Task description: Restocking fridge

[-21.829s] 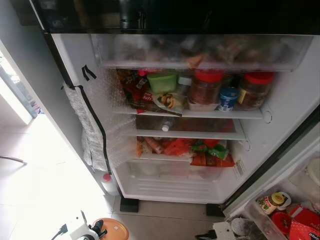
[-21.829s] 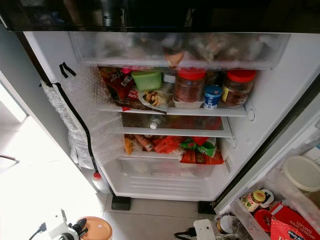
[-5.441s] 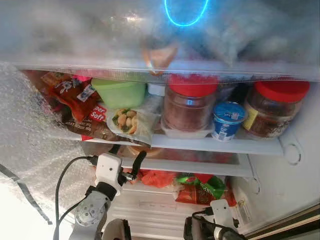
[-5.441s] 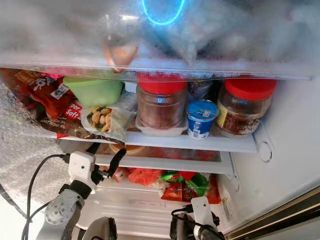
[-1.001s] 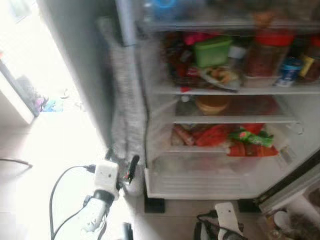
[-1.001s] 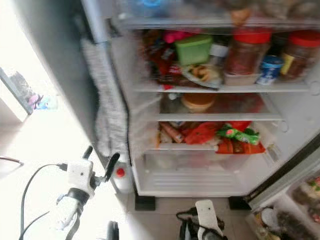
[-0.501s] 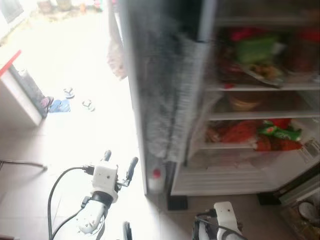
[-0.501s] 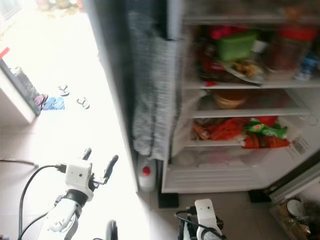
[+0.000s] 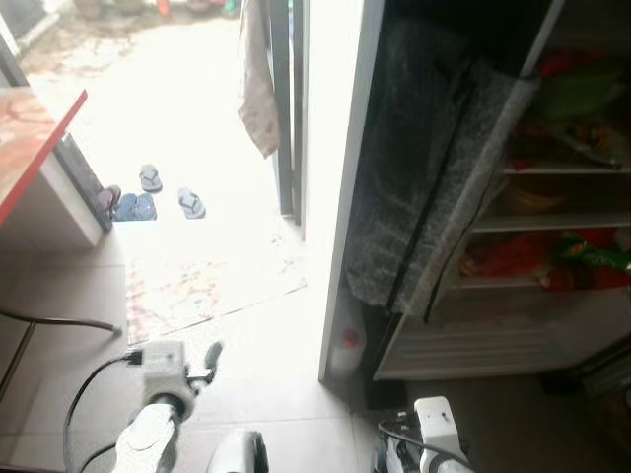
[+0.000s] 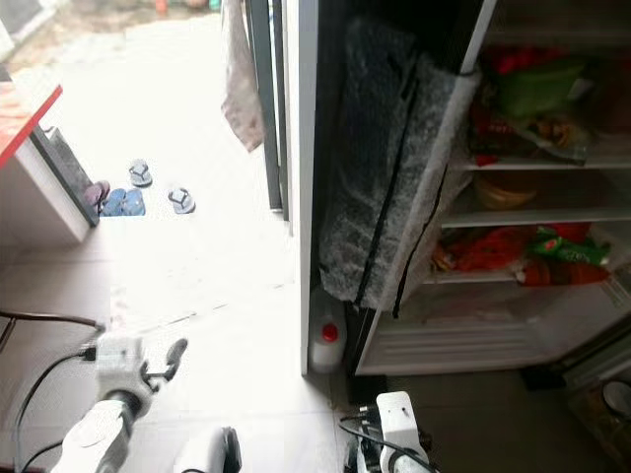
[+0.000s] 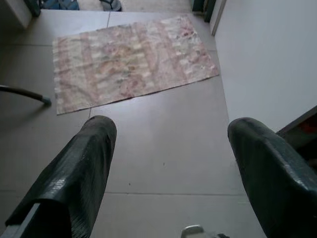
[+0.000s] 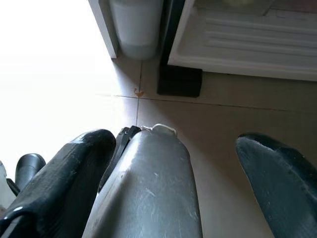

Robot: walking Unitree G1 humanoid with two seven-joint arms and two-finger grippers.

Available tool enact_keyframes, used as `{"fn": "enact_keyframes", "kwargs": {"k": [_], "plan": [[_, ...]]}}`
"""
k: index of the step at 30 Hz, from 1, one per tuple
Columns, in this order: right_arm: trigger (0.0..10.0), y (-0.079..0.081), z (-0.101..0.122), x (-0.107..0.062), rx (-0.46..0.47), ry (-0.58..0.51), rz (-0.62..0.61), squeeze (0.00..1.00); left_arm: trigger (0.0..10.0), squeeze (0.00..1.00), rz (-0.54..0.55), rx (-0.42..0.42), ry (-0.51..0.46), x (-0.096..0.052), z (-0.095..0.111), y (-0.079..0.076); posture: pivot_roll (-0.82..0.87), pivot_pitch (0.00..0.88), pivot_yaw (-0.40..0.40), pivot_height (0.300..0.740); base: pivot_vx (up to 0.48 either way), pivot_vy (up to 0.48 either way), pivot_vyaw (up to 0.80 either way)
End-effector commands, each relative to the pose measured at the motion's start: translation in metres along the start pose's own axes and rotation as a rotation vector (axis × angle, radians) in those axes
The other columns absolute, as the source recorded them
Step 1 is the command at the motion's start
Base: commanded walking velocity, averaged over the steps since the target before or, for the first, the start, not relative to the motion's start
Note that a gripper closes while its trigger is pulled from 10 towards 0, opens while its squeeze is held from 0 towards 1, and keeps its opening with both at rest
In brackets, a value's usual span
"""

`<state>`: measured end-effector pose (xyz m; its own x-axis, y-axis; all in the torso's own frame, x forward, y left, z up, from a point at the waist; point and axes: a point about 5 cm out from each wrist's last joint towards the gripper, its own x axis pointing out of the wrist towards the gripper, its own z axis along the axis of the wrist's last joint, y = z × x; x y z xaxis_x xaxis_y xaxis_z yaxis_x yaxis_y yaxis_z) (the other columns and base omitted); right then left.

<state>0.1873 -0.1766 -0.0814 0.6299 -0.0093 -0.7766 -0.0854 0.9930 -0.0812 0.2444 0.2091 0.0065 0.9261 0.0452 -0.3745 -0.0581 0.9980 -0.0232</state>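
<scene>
Left to right:

- Red-edged tabletop: at the far left; sandals lie on the bright floor beyond it.
- Chair leg: dark and curved, just beside the left arm's path. Risk, as a judgement: the arm or its cable could catch it if the robot goes on turning that way.
- Left claw: fingers spread wide, holding nothing, low over the tiles near the floor mat.
- Right claw: fingers apart, a grey rounded shape between them, hanging over the floor by the fridge's foot.
- White bottle, red cap: stands on the floor against the fridge's side. Risk: a foot could tip it.
- Fridge: door open, shelves stocked, bubble-wrap sheet drooping over its left edge. Risk: cold escapes while the robot faces away, and the loose sheet could snag a returning arm.

Change: one second ago the fridge sat right of centre; now it sits at the right edge. The camera has swung left; the goods have not moved. The left arm hangs lower in the picture.
</scene>
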Motion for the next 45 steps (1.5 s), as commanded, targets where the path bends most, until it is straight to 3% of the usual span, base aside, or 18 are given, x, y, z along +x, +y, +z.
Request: {"fn": "enact_keyframes", "kwargs": {"k": [1,9,14,17,29,45], "plan": [[10.0,0.005,-0.025,-0.005,0.031,0.097,0.012,0.0,10.0,0.0,-0.001,-0.004,0.083,0.005,-0.013,0.002,0.02,0.072,0.025,0.622,0.0,0.0,0.0],[10.0,0.004,-0.024,-0.005,0.041,0.097,0.008,0.0,10.0,0.0,-0.017,-0.033,0.222,0.015,-0.032,0.005,0.03,0.062,0.022,0.622,0.0,0.0,0.0],[10.0,0.004,-0.021,-0.004,0.066,0.079,0.01,0.0,10.0,0.0,-0.05,0.024,0.328,0.012,-0.052,-0.008,0.01,0.047,0.025,0.635,0.0,0.0,0.0],[10.0,0.002,-0.022,-0.005,0.073,0.079,0.001,0.0,10.0,0.0,-0.077,0.033,0.316,0.014,-0.051,-0.015,0.01,0.043,0.023,0.66,0.0,0.0,0.0],[10.0,0.002,-0.024,-0.005,0.076,0.086,0.006,0.0,10.0,0.0,-0.08,0.061,0.327,0.012,-0.056,-0.014,0.02,0.06,0.024,0.74,0.0,0.0,0.0],[10.0,-0.001,-0.023,-0.005,0.085,0.086,0.003,0.0,10.0,0.0,-0.079,0.07,0.33,0.01,-0.059,-0.019,0.01,0.076,0.019,0.74,0.0,0.0,0.0]]}}
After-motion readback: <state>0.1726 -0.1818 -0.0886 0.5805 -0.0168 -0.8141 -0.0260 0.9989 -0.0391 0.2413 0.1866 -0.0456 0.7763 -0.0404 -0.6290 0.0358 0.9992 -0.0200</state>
